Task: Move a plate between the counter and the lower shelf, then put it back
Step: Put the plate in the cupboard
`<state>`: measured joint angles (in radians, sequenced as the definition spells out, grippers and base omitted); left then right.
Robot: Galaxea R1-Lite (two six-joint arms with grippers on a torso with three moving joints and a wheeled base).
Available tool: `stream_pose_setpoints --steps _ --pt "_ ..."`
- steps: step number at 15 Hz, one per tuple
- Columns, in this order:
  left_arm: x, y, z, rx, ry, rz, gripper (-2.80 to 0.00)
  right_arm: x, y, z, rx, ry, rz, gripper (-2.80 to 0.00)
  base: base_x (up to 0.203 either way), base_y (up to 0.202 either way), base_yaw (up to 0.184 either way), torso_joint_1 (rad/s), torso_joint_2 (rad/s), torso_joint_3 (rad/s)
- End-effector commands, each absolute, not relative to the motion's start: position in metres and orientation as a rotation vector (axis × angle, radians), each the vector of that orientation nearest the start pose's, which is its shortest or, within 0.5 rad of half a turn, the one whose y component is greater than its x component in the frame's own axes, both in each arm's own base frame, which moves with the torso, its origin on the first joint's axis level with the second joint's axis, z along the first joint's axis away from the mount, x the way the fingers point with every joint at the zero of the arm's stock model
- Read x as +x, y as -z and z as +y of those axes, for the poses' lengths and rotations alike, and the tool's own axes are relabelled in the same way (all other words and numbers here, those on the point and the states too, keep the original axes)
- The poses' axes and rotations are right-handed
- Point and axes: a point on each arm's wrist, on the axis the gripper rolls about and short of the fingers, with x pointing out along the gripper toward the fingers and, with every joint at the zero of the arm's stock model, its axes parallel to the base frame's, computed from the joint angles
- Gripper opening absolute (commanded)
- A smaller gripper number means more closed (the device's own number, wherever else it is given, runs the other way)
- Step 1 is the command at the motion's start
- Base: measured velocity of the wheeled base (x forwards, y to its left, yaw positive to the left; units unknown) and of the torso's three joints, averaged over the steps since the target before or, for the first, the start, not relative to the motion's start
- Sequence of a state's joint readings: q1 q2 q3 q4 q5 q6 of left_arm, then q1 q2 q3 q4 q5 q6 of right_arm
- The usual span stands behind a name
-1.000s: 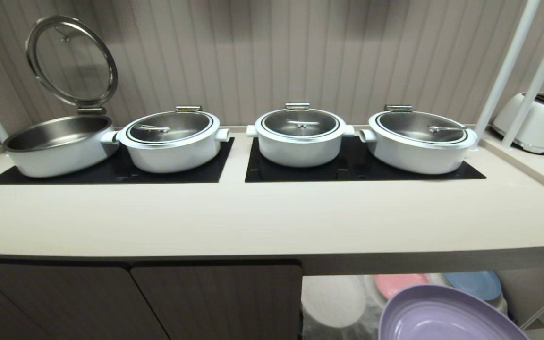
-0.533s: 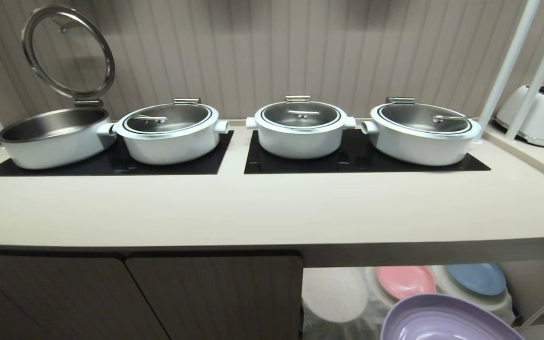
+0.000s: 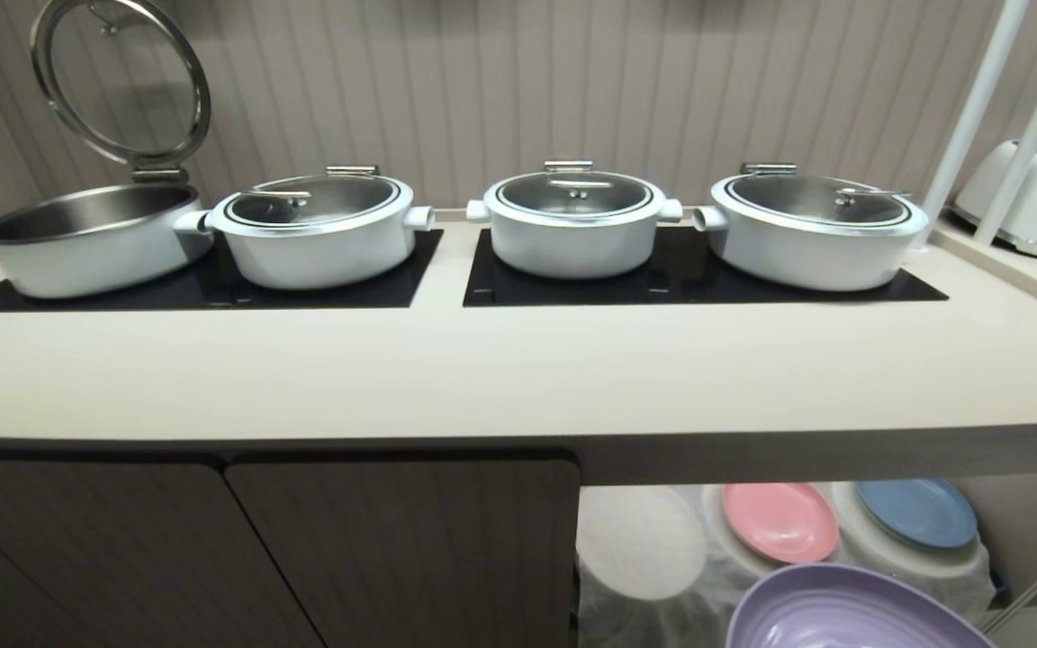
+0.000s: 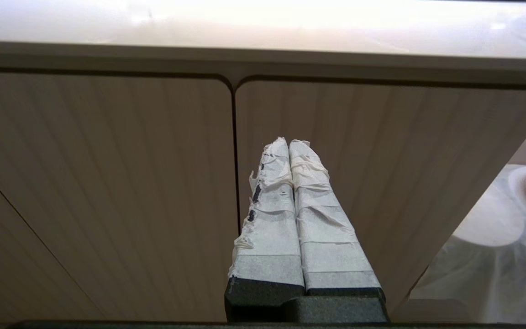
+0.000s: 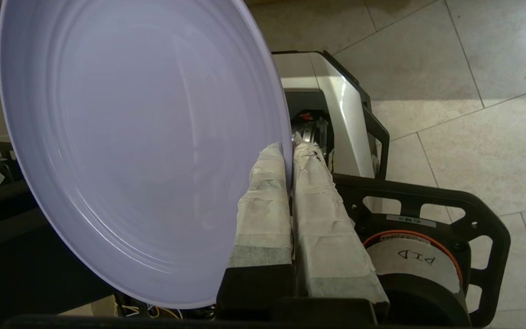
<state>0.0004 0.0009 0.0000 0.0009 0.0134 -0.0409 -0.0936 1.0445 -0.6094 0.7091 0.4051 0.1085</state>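
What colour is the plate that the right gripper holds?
Lilac-purple. The plate shows best in the right wrist view, pinched at its rim by the right gripper.

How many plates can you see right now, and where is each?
3. The lilac plate is pinched at its rim by the right pincer, below the counter's edge. The pink plate and blue plate sit on cloth-draped mounds on the lower shelf. Others may be hidden.
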Motion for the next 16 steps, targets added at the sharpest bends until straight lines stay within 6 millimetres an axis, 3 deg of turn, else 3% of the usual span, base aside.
stream_pose_setpoints --steps 1,16 --pt "-0.0227 -0.0754 0.0003 -0.041 -0.015 0.003 -2.80 0.0812 -0.1623 0.0013 0.383 -0.218 1.135 -2.80 0.000 0.000 0.000 -0.234 0.52 0.267" --pt "-0.0227 -0.0754 0.0003 -0.041 -0.015 0.003 -2.80 0.0810 -0.1619 0.0014 0.383 -0.218 1.137 -2.80 0.000 0.000 0.000 -0.230 0.53 0.290"
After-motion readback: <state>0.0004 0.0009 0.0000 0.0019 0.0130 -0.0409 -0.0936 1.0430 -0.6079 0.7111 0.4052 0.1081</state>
